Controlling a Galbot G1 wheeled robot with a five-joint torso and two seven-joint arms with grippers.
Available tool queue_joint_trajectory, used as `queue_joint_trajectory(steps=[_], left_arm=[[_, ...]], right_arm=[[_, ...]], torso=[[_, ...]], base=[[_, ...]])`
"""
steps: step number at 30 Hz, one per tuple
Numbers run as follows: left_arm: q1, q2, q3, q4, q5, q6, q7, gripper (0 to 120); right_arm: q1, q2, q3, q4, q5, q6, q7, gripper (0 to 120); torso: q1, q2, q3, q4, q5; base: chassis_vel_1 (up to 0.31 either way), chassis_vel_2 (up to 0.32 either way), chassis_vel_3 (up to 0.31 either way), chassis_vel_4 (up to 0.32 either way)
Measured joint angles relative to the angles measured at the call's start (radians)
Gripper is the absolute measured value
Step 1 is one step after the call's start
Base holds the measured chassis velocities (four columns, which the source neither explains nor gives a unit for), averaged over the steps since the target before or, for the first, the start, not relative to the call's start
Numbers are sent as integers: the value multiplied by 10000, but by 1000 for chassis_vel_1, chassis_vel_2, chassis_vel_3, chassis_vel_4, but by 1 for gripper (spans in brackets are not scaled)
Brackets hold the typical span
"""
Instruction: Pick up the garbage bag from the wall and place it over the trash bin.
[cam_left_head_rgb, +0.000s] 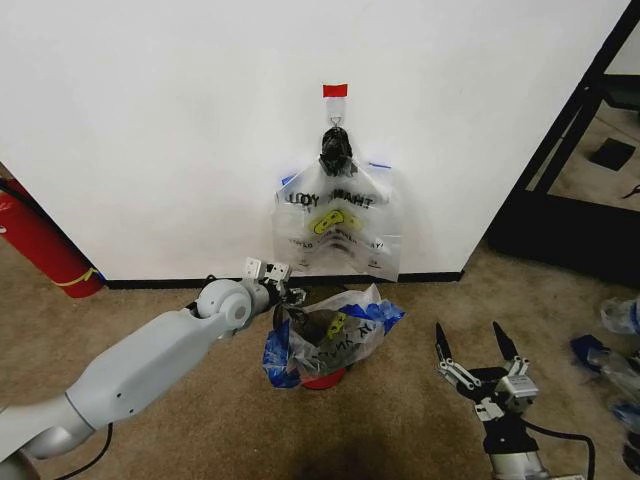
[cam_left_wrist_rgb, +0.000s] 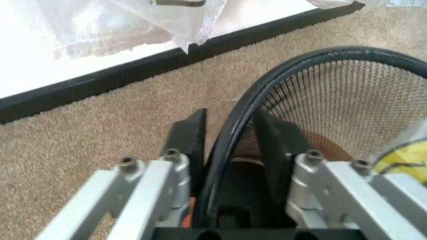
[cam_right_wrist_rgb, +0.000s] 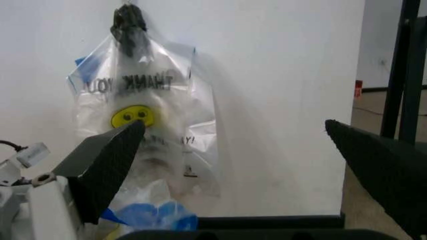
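Clear thin plastic, printed with a yellow smiley and edged with blue handles, is draped over the small round black mesh trash bin (cam_left_head_rgb: 322, 372) on the tan carpet (cam_left_head_rgb: 200, 430); this garbage bag (cam_left_head_rgb: 340, 335) covers most of the basket, so from the head view little more than the red base peeks out beneath it. The lettering on it is crumpled and hard to read.

The left gripper (cam_left_head_rgb: 287, 298) sits at the bin's far-left edge. In the left wrist view its two dark fingers (cam_left_wrist_rgb: 190, 145) straddle the black rim (cam_left_wrist_rgb: 293, 65), one outside the mesh wall and one inside, with the rim running between them; they stand apart, and I cannot tell whether they press the rim or catch any plastic. A corner of the bag's yellow print shows at that view's edge.

Above the bin, the bunch of matching bags (cam_left_head_rgb: 338, 225) hangs from a black knot (cam_left_head_rgb: 335, 148) under a small red tape strip (cam_left_head_rgb: 335, 90) on the plain white wall (cam_left_head_rgb: 180, 120), its "THANK YOU" print blurred. A black baseboard (cam_left_head_rgb: 160, 283) runs along the foot of the wall, and a red fire extinguisher (cam_left_head_rgb: 40, 245) is cut off at the far left.

The right gripper (cam_left_head_rgb: 478, 352) is raised beside the bin, well apart from it, fingers spread wide and holding nothing.
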Motion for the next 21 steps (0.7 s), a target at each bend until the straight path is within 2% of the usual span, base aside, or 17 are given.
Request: queue_joint_trajectory(steps=[8,13,19,21], left_arm=[[238,201,-309,-375,-595,72,-460,1],[786,479,-1066,-1133,-919,82,-869,1],[3097,730,-3496,-2998,-1550,-64,-2111,1],[3502,732,-3803,-3253,-1603,-104,-2306,1]], right_arm=[[98,11,-128,-53,12,-176,205,100],[147,3,-174,-30,0,-244,285,100],[190,-50,-304,-156,-21,-259,397,100],[214,-68,-351,-187,-35,-287,438,100]], torso=[[0,0,1,-1,0],[0,0,0,-1,1],[0,0,-1,2,0],[0,0,0,1,-2]], base=[[0,0,0,0],[0,0,0,0],[0,0,0,0],[0,0,0,0]])
